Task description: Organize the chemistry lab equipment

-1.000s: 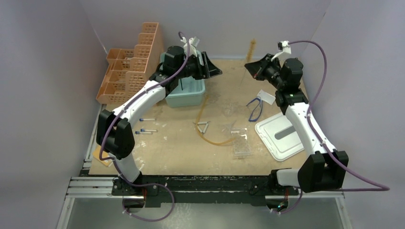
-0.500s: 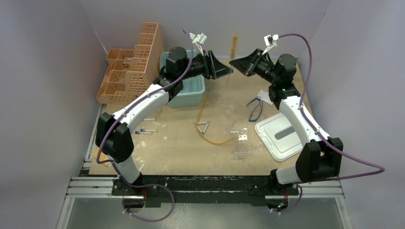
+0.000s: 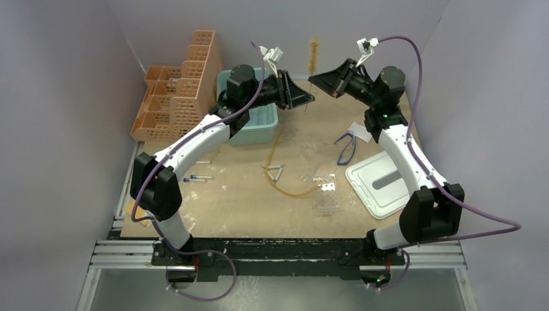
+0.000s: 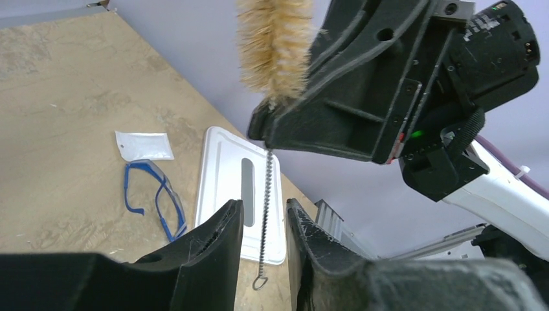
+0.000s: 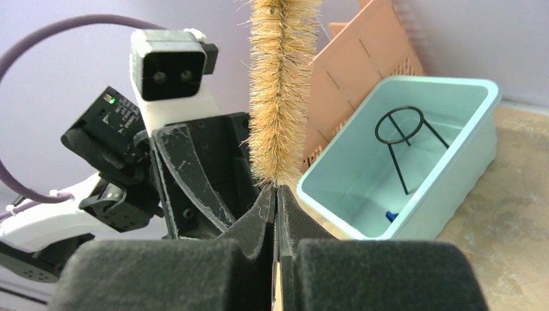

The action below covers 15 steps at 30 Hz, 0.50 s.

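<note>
My right gripper is shut on the twisted wire stem of a tan bottle brush, held upright above the back of the table. My left gripper is open, with the stem's lower part hanging between its fingers and touching neither. A black wire ring with three legs lies in the teal bin. On the table lie blue-framed goggles, an amber hose, a wire triangle, blue-capped tubes and a clear tube rack.
The orange lattice rack stands at the back left beside the bin. A white lid lies at the right. A small clear bag lies by the goggles. A blue cap shows in the bin.
My right gripper has swung the brush up and leftward to the middle back. My left gripper has moved right from over the bin and now brackets the brush's stem.
</note>
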Motion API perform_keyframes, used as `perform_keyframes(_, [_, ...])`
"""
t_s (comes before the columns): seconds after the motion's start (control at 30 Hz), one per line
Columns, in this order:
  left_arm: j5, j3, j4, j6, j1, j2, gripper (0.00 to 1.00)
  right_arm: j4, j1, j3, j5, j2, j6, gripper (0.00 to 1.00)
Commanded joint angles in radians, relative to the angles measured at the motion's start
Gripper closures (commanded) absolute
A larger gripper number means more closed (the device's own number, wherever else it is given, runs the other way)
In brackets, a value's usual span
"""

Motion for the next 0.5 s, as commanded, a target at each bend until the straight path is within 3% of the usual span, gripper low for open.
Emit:
perform_keyframes(0.0, [0.025,0.05,0.067,0.024,-0.015,-0.004,0.72,0.05,0.001,0.044,-0.054,0.013,0.016,1.0])
perform_keyframes(0.1, [0.009,0.053,0.063,0.039,-0.014,-0.008,0.79,0.05,0.002,0.044,-0.054,0.018,0.019,1.0])
perform_keyframes(0.2, [-0.018,0.06,0.025,0.074,-0.014,-0.01,0.99,0.048,0.002,0.046,-0.052,0.021,0.019,1.0])
perform_keyframes(0.3, [-0.06,0.069,-0.035,0.127,-0.014,-0.014,1.0,0.037,0.001,0.049,-0.055,0.025,0.019,1.0])
perform_keyframes(0.4, [-0.114,0.074,-0.083,0.163,-0.006,-0.02,1.0,0.01,0.002,0.055,-0.055,0.027,0.006,0.77])
perform_keyframes(0.47, [-0.15,0.071,-0.107,0.171,0.008,-0.024,1.0,-0.04,-0.001,0.078,-0.038,0.027,-0.024,0.66])
